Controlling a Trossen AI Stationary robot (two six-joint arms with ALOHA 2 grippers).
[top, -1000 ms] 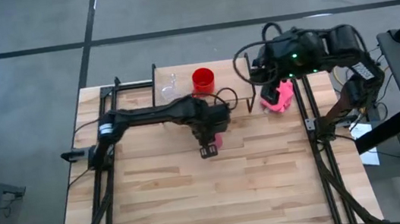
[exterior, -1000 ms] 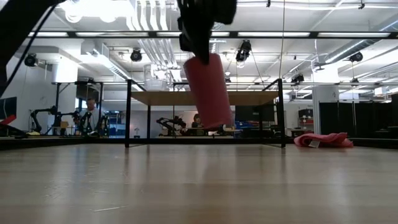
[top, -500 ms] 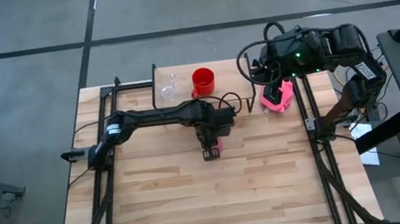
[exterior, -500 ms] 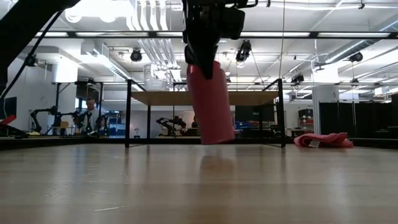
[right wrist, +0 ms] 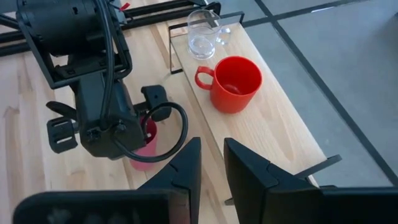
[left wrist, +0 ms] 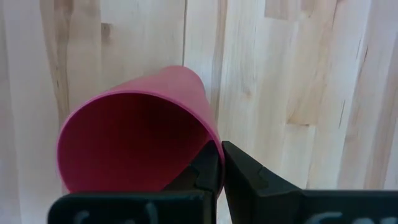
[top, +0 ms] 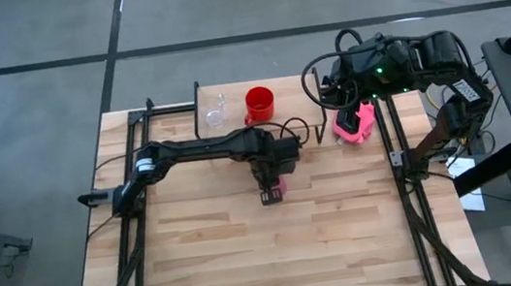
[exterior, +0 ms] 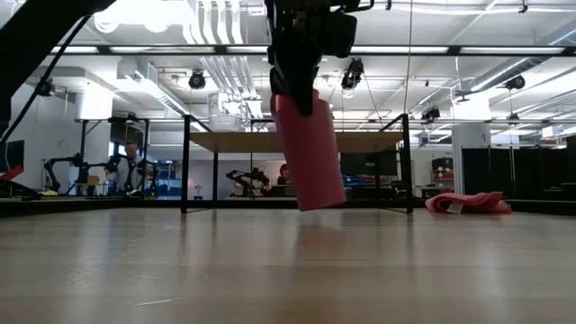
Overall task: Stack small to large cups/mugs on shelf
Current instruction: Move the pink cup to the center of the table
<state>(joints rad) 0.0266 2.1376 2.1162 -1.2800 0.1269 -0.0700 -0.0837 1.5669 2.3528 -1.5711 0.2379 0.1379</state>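
The magenta-pink tumbler (exterior: 309,153) hangs tilted from my left gripper (top: 269,192) over the middle of the table, its base close above the tabletop. It also shows in the left wrist view (left wrist: 124,143). The small clear glass (top: 215,114) and the red mug (top: 259,103) stand upright side by side on the shelf's wooden plank (top: 295,109) at the far edge. My right gripper (right wrist: 211,149) waits at the far right above the pink cloth (top: 356,123), with a narrow gap between its fingers, and is empty. My left gripper holds the tumbler by its rim (left wrist: 214,146), one finger inside the mouth and one outside, the wall pinched between them. The fingers come from above, pointing down. The tumbler hangs below them with its mouth up and its base swung toward the table's right.
The shelf's black legs (exterior: 185,162) stand on the table behind the tumbler. The pink cloth (exterior: 468,202) lies by the shelf's right end. Black arm frames run along both table sides. Bare wood lies near the front edge (top: 279,257).
My left gripper has gone down with the tumbler, still shut on its rim. The tumbler, which hung well above the table a second ago, now has its base close to the tabletop and stays tilted.
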